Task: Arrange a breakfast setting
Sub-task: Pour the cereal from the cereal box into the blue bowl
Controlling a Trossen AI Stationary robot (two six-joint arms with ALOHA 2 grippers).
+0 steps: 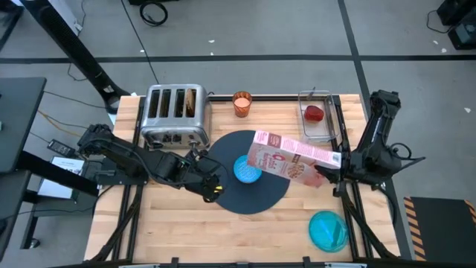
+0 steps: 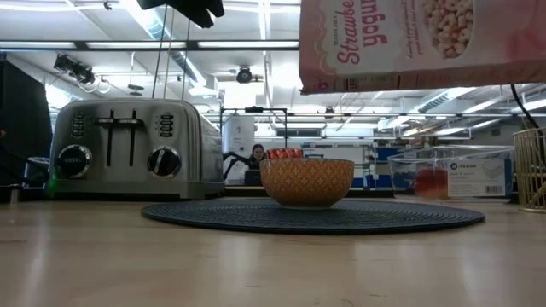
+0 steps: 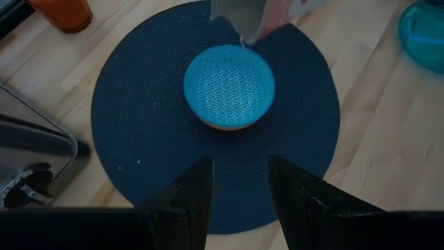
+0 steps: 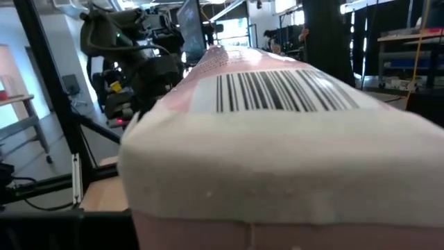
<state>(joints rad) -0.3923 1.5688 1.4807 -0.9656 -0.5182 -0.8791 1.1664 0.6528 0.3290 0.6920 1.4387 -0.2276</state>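
Observation:
A small blue bowl point(image 1: 248, 170) point(image 3: 229, 87) stands on the round dark-blue mat point(image 1: 256, 195) in the middle of the table. A pink cereal box point(image 1: 290, 156) point(image 2: 409, 43) hangs on its side above the bowl and the mat's right part, with my right gripper point(image 1: 331, 165) shut on it. My left gripper point(image 1: 212, 186) point(image 3: 239, 187) hovers open above the mat's left edge, holding nothing. The orange cup point(image 1: 242, 103) stands at the far edge. The teal plate point(image 1: 329, 229) lies near right. The red fruit point(image 1: 314, 113) sits in a clear container. A brown slice point(image 1: 192, 100) shows in a toaster slot. My right gripper holds the cereal box by its end nearest the table's right edge point(image 1: 327, 158), coming in level from the right. The box hides the fingers in the wrist view, where its barcoded end point(image 4: 277, 94) fills the picture. The box is lifted clear, its other end point(image 3: 246, 17) above the bowl.
A silver toaster point(image 1: 173, 115) point(image 2: 128, 149) stands at the far left beside the mat. The clear container point(image 1: 316, 115) point(image 2: 452, 175) is at the far right. A person point(image 2: 256, 155) sits in the room behind. Bare wood lies along the near edge.

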